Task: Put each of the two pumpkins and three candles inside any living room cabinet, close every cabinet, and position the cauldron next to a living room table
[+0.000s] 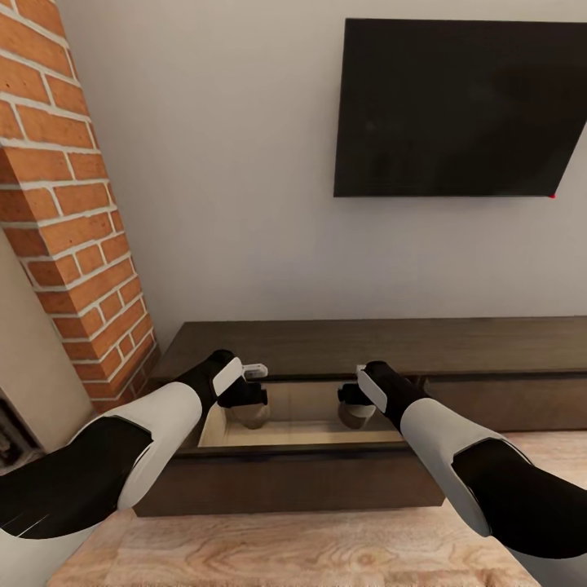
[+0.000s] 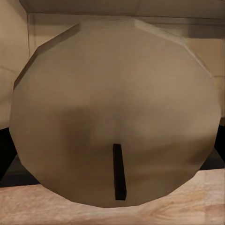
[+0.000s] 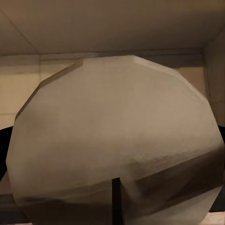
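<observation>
We see both arms reaching into the pulled-out drawer (image 1: 302, 432) of the cabinet (image 1: 383, 346); the left gripper (image 1: 249, 399) sits right on top of a candle (image 1: 249, 416), and the right gripper (image 1: 355, 398) likewise sits on a second candle (image 1: 356, 416); from the head cam the fingers are hidden behind the wrists and the candle tops, so we can't tell how wide either claw stands. In the left wrist cam the candle (image 2: 115, 112) looms directly under the claw, very close, its flat round top facing the lens w/ the dark wick (image 2: 119, 171) standing near the edge; dark shapes flank it at both sides, prob. the finger pads, but we can't tell for sure. In the right wrist cam the other candle (image 3: 115, 140) lies straight below that claw too, equally close, wick (image 3: 116, 201) at the frame's edge; again dark slivers beside it. Both candles hang from the grippers over the open drawer, well apart from each other, one below each claw; the drawer's pale inner walls (image 2: 14, 79) show behind the candle in the wrist cams. Beyond the claws the cabinet's dark top runs along the wall; above it hangs a black TV (image 1: 456, 106); a brick column (image 1: 73, 212) stands off past the left arm (image 1: 122, 456); the right arm (image 1: 465, 448) comes in from the other side; wood floor (image 1: 285, 546) lies beneath both arms.
</observation>
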